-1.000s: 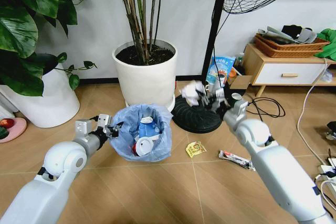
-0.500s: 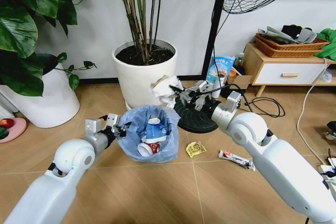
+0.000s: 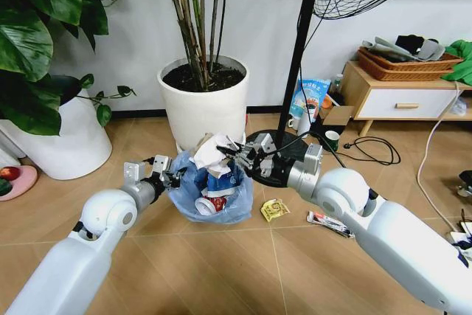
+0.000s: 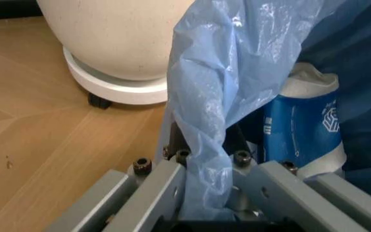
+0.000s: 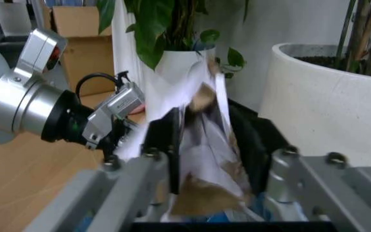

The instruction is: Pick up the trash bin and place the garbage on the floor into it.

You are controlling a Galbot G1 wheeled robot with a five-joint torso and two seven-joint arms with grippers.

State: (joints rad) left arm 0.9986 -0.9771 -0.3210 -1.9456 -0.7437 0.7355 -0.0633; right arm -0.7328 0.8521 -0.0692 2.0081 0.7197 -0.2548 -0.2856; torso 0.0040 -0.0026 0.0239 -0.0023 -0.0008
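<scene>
The bin (image 3: 214,191) is up off the floor, at about seven o'clock from the big white pot (image 3: 204,101), and the left tool (image 3: 168,177) has it by the rim at the bin's nine o'clock side; the left wrist view shows those fingers pinched tight on the blue bag (image 4: 205,121) and the dark rim under it. From three o'clock comes the right tool (image 3: 237,156), opening to let go of a crumpled white paper ball (image 3: 210,149), and it hangs right over the bin's mouth at its twelve o'clock edge. The right wrist view shows the paper (image 5: 198,145) between the two opening fingers, just being let go. Inside the bin there is already a blue-white carton (image 3: 220,178), a white disc (image 3: 206,206) and something red beside it, so a good share of the litter looks collected. Left on the floor: a yellow wrapper (image 3: 273,209) just at the bin's four o'clock, and a long thin wrapper (image 3: 330,223) farther out the same way, under the right arm. By the look of it the task is well past halfway, with this paper to drop and those two pieces to fetch.
</scene>
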